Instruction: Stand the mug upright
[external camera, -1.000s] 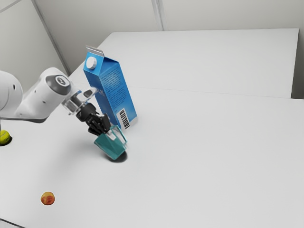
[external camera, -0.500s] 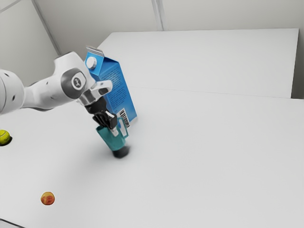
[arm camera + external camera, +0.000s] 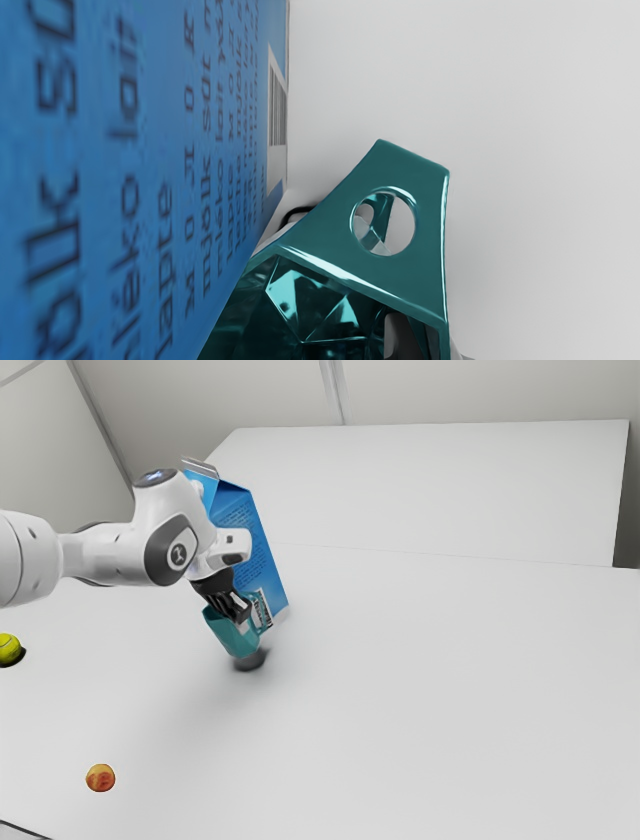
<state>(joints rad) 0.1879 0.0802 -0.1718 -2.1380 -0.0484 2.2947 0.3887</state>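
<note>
Gripper [image 3: 240, 616] clamped on mug [image 3: 230, 635] wall, one finger inside. Mug tilted, mouth toward exterior view's left, on near side of blue carton [image 3: 255, 547]; can't tell if base touches table [image 3: 420, 690]. Tennis ball [image 3: 9, 649] far left.

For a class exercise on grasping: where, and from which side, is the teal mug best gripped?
Probably best: pinch the mug by its wall at the rim, beside the handle, coming from its open mouth. The mouth faces the tool, the wall is thin enough to pinch, and the blue carton stands close, crowding a grip around the body.
</note>
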